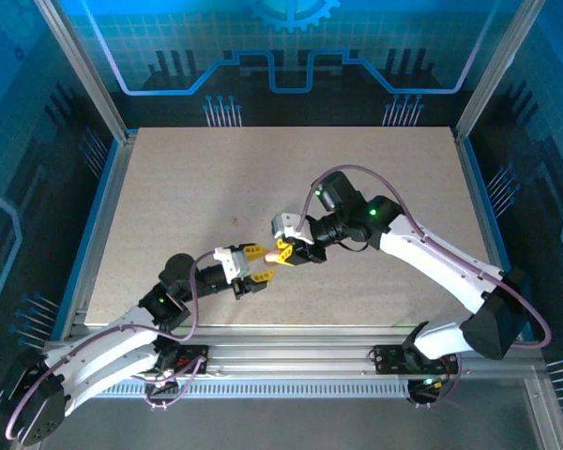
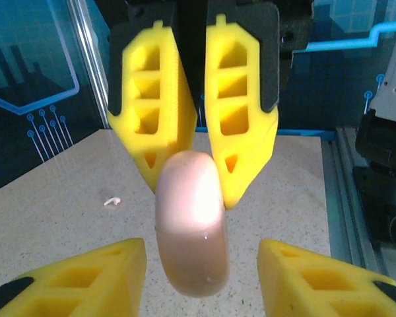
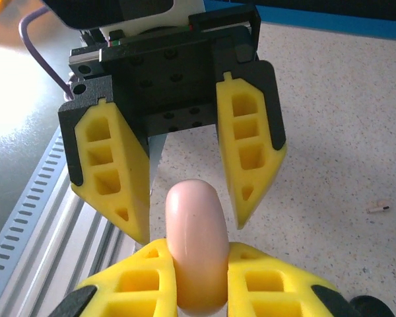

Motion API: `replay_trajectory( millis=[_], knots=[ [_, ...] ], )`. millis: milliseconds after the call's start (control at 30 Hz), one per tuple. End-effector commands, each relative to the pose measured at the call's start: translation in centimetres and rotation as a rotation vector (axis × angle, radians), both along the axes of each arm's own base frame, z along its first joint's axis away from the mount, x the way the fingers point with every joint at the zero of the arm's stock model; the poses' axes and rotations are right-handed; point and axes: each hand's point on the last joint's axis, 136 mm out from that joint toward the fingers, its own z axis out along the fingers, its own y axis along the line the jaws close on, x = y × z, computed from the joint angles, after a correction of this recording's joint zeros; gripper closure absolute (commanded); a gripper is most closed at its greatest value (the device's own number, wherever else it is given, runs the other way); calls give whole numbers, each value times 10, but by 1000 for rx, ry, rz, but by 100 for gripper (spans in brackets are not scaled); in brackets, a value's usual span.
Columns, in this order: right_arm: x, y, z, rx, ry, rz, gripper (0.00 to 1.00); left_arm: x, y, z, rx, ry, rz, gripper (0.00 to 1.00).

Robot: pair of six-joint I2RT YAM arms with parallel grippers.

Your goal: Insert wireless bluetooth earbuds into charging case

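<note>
Top external: left gripper [image 1: 260, 263] and right gripper [image 1: 284, 250] nose to nose above the table [image 1: 375, 178], somewhat toward its front; charging case [image 1: 271, 260] between them, a pale pink sliver largely hidden by yellow fingers; blue gear motif [image 1: 296, 11] on the rear wall, cut off by the frame.
Left wrist: case held off the table, right jaws clenched on its upper end; left jaws released, apart on either side, not touching it; tiny pale piece [image 2: 112, 201] on the table beyond, too small to identify.
Right wrist: case's near end visible between the clamping fingers; ribbed aluminium rail [image 3: 26, 218] at left.
</note>
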Motion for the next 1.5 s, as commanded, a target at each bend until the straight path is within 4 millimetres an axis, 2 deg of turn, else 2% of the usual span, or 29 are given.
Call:
replay_trajectory(
  millis=[0,267,500,633,867,1100,1133,1267,1400,1467],
  knots=[
    [-3,-1,7,-23,-40,4,92,1,-2,9,7,-21,0,56],
    [-2,3,3,-51,-58,-1,92,-1,-4,15,-11,-23,-16,66],
    [-3,8,3,-38,-51,6,92,1,-6,17,-23,-23,-21,61],
    [-4,9,3,-37,-46,11,92,1,-7,17,-21,-23,-28,68],
    [-5,11,-2,-48,-37,18,92,0,-7,21,-34,-31,-30,64],
    [-5,12,-3,-50,-34,21,90,0,-7,20,-25,-28,-32,86],
    [-5,13,-3,-48,-35,22,90,0,-7,18,-22,-25,-32,87],
    [-5,12,1,-31,-30,7,70,0,-7,18,-19,-26,-31,89],
    [-3,13,0,-36,-13,-15,60,-1,-6,20,-22,-31,-34,89],
    [-1,13,-2,-44,-9,-23,59,-2,-7,21,-24,-33,-36,89]
  ],
)
